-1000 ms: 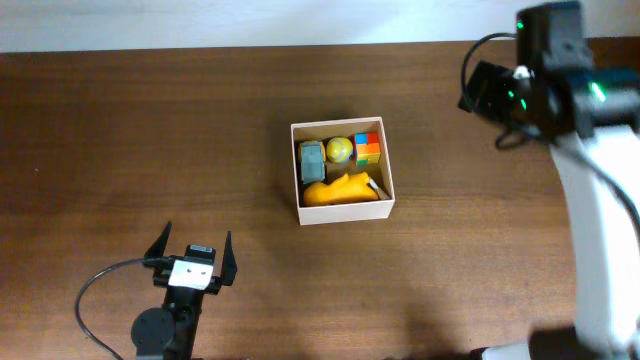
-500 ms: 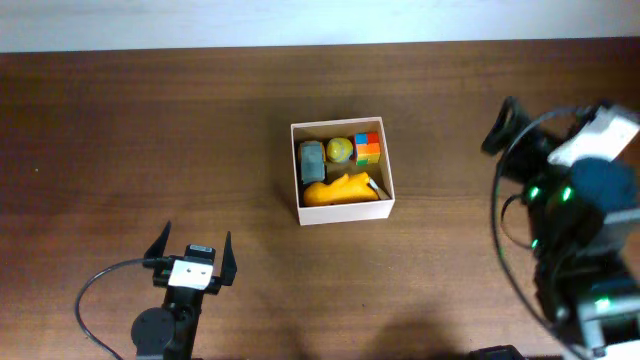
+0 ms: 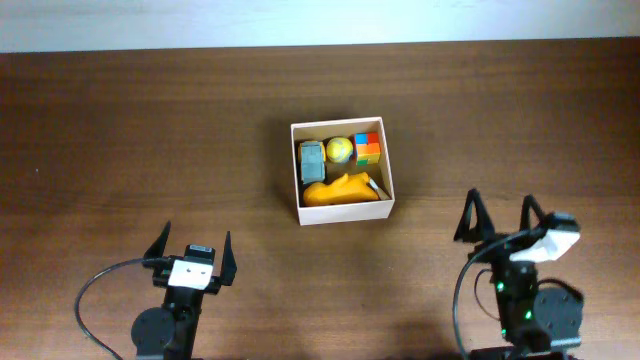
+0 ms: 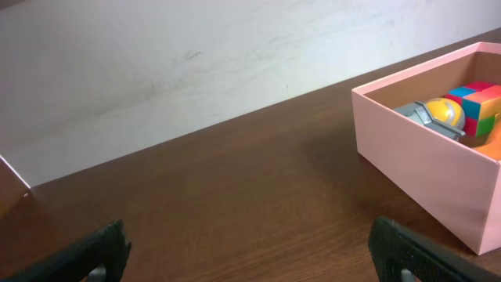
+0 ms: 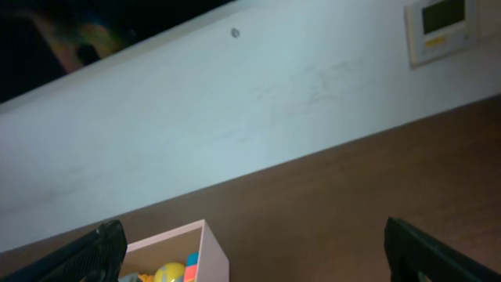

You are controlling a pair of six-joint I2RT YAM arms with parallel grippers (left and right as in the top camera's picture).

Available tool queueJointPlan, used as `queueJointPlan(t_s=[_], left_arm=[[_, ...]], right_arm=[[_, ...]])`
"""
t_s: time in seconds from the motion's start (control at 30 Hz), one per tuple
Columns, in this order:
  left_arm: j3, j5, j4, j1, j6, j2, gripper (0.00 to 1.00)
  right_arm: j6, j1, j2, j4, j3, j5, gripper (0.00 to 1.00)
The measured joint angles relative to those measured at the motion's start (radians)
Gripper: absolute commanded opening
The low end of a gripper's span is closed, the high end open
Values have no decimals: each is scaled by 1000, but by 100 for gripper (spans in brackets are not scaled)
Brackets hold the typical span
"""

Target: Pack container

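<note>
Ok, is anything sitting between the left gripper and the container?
No. In the overhead view only bare wooden table lies between the left gripper and the container. The left wrist view shows the same bare stretch.

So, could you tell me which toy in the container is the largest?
The orange toy, filling the container's robot-side half; the car, ball and puzzle cube are smaller.

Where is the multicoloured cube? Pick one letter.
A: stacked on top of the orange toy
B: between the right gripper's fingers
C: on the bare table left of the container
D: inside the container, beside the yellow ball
D: the overhead view shows the multicoloured cube lying inside the container, in its far right corner, right next to the yellow ball.
</note>
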Motion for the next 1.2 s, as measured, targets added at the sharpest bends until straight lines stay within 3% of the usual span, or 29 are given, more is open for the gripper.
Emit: queueJointPlan(t_s=[0.23,0.67,0.77,1.03,1.2], left_arm=[[0,0,0,0,0,0,99],[0,0,0,0,0,0,99],[0,0,0,0,0,0,99],[0,0,0,0,0,0,99],[0,0,0,0,0,0,99]], right_arm=[[0,0,-170,26,-147,-34,99],[-10,0,-211,-39,-266,-56,99],[-48,0,-216,-51,-268,-56,99],[-317,38,-216,-52,-268,-56,99],[-390,42,-216,-52,-268,-56,99]])
